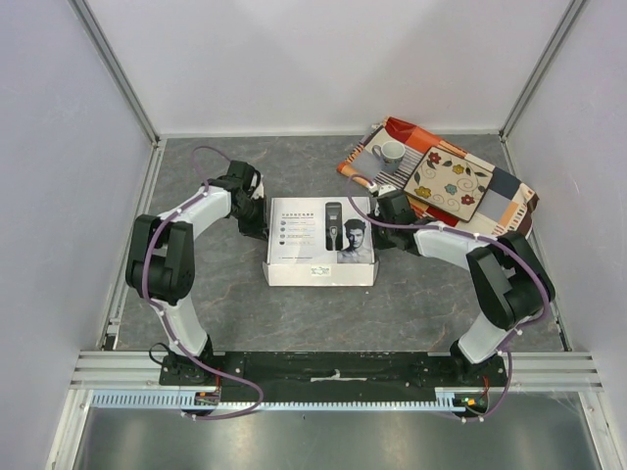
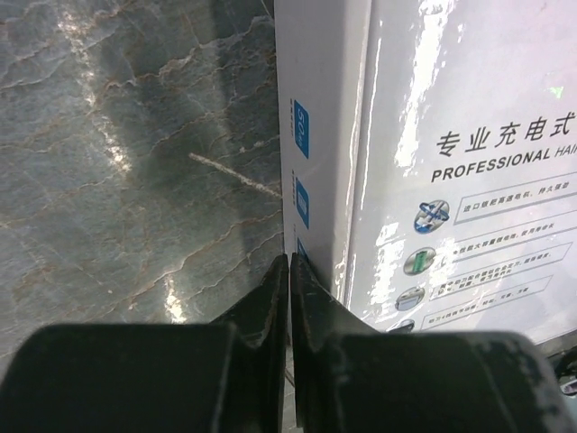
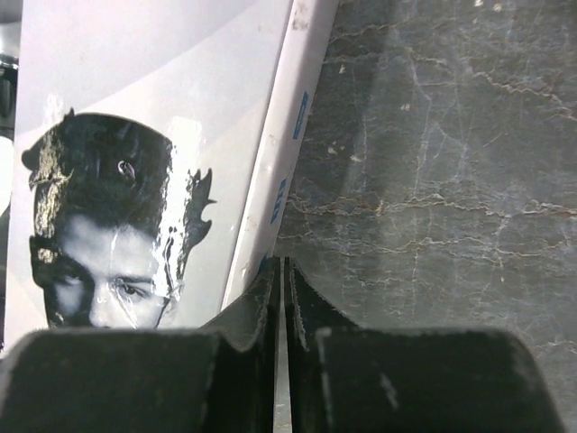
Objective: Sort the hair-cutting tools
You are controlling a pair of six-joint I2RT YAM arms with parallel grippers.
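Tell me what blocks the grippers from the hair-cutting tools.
No tools show; only the closed box does, with the left gripper and right gripper shut at its sides. If they're inside, it blocks them.

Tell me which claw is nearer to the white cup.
Right. The right claw is at the box's right edge, close to the tray with the cup. The left claw is at the box's left edge, farther away.
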